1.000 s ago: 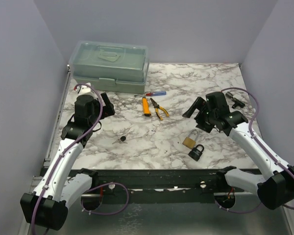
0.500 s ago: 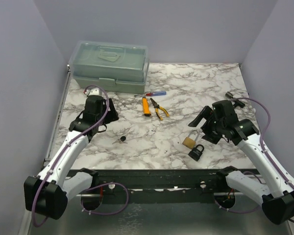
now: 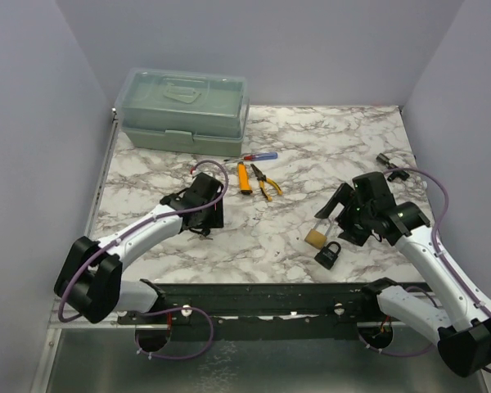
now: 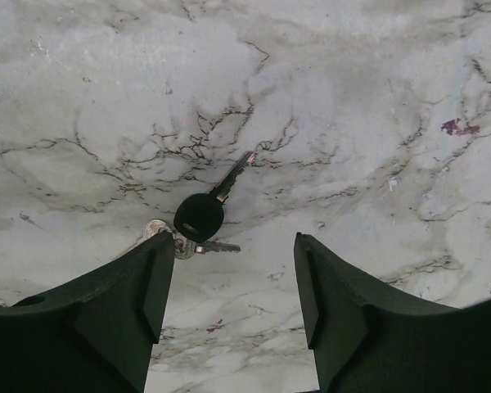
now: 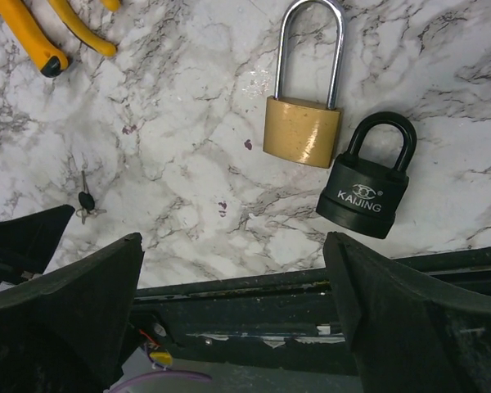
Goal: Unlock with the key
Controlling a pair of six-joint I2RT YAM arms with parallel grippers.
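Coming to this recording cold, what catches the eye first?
A brass padlock and a black padlock lie side by side near the front edge of the marble table, close by the open right gripper. Further left, a black-headed key on a ring lies just ahead of the open left gripper.

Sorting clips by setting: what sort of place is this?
Probably a robotics lab test cell: plain walls box in a marble-patterned tabletop, and a toolbox, pliers, a brass padlock and a black padlock are laid out like props.
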